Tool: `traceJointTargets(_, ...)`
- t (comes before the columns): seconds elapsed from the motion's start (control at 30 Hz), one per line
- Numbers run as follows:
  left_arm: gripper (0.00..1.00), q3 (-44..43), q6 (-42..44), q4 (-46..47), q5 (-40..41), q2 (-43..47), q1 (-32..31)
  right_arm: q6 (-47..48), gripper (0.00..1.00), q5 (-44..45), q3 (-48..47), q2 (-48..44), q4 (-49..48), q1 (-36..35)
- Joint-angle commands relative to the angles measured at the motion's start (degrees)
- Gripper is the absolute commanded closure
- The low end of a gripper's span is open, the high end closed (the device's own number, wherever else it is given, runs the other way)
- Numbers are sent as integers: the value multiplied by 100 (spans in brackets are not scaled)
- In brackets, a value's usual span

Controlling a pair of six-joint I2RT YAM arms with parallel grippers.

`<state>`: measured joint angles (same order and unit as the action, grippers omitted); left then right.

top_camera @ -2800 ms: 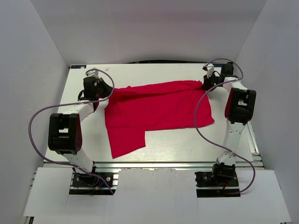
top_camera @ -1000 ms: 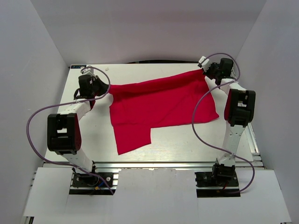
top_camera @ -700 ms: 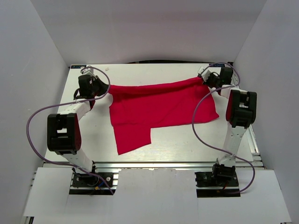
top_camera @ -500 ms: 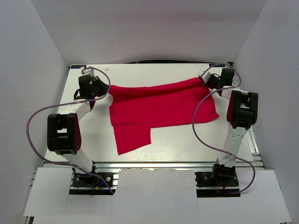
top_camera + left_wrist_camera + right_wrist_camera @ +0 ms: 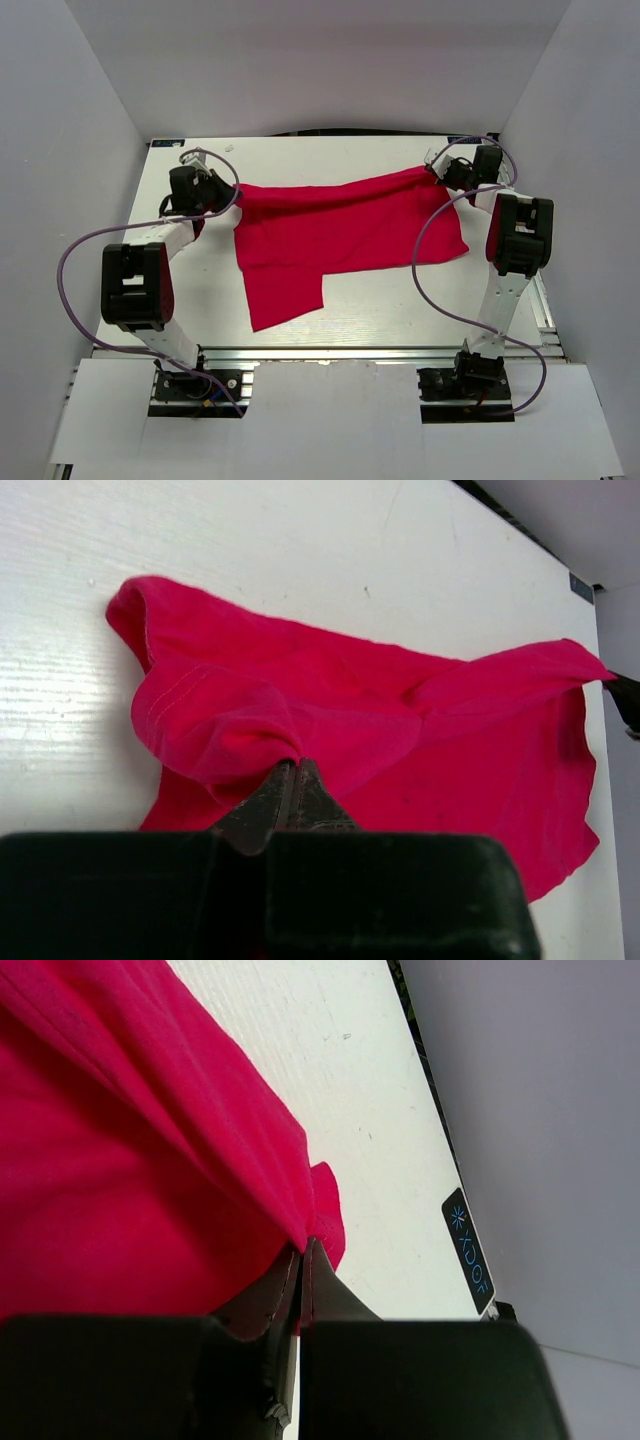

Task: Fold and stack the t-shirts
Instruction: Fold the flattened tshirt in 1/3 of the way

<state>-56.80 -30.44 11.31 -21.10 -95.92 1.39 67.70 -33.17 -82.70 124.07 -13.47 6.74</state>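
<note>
As left pincer (image 5: 292,764) and right pincer (image 5: 303,1246) clamp it, t-shirt (image 5: 340,235) lies spread

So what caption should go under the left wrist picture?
Left end effector pinching a bunched corner of the red t-shirt over the white table.

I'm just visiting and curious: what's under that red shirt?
Around the red t-shirt only white table shows. The left gripper and right gripper pinch its far corners. Anything beneath the cloth is hidden.
</note>
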Motion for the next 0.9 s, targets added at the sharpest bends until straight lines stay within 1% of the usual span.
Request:
traceJointTargets(0.0,100,195,29,38,-166,223,37,85,100,47,-10,-129,-41,38)
traceJointTargets(0.17,100,336,2,12,-289,126,37,-125,100,117,-124,-59,11,38)
traceJointTargets(0.4,100,354,38,-173,-351,-58,28,-170,100,153,-142,-41,91,38)
traceJointTargets(0.43,99,292,38,-277,-359,-93,28,-161,100,161,-142,-41,125,38)
traceJointTargets(0.53,91,187,73,-515,-473,-216,28,-161,100,179,-194,-15,300,46)
traceJointTargets(0.57,84,117,82,-585,-561,-243,28,-161,100,188,-212,3,345,46)
traceJointTargets(0.6,80,90,134,-664,-596,-269,28,-161,98,197,-238,12,406,46)
traceJointTargets(0.63,71,55,152,-839,-632,-278,28,-161,89,197,-256,12,511,46)
traceJointTargets(0.7,65,-7,266,-1068,-728,-243,37,-152,78,171,-291,3,652,73)
traceJointTargets(0.73,62,-7,310,-1096,-755,-200,28,-161,66,153,-291,-6,723,81)
traceJointTargets(0.77,56,2,362,-1096,-764,-147,37,-161,62,118,-300,-58,863,99)
traceJointTargets(0.8,53,10,441,-1313,-781,-77,37,-161,58,48,-291,-102,934,143)
traceJointTargets(0.83,48,11,503,-1342,-799,89,37,-170,54,4,-291,-146,1091,169)
traceJointTargets(0.87,44,11,538,-1394,-799,187,37,-196,52,-49,-291,-259,1171,204)
